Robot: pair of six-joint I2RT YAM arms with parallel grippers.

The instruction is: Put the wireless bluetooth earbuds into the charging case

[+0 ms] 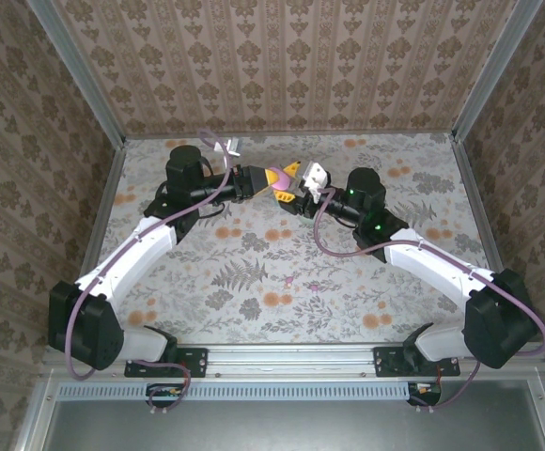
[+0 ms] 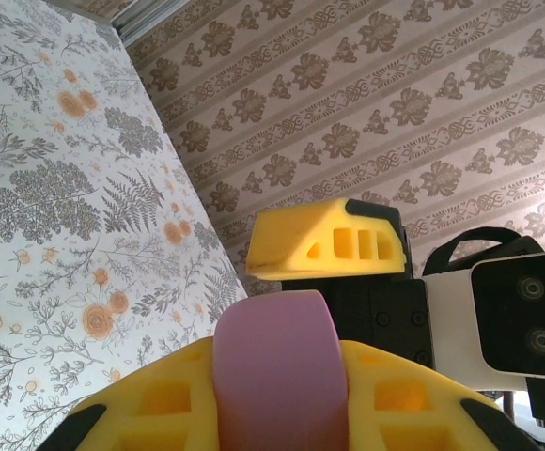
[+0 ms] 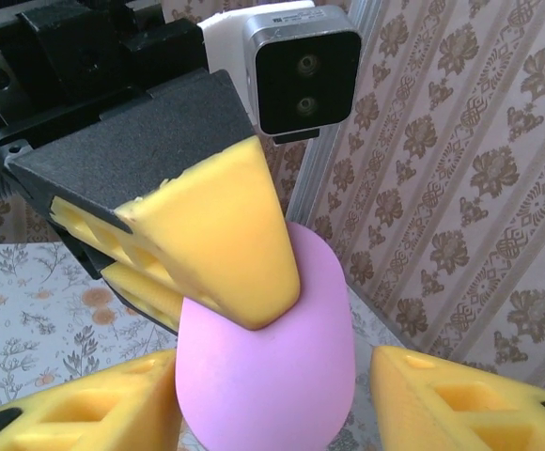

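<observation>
Left gripper (image 1: 271, 180) is clamped on a pink egg-shaped charging case (image 2: 272, 357), holding it up off the table (image 1: 207, 301) toward the far middle of the scene. In the left wrist view the case sits snug between that gripper's yellow fingers (image 2: 150, 413). The right gripper (image 3: 272, 371) faces it from the right, jaws partly open and straddling the case's free end. In the right wrist view one of its fingers (image 3: 75, 409) lies against or just beside the case, I cannot tell which, while a thin gap shows at the other. One left finger lies across the top of the case in that view, with the left wrist camera (image 3: 305, 66) above it. A pinkish speck (image 1: 291, 279) lies on the flowered table nearer the arm bases, too small to name.
</observation>
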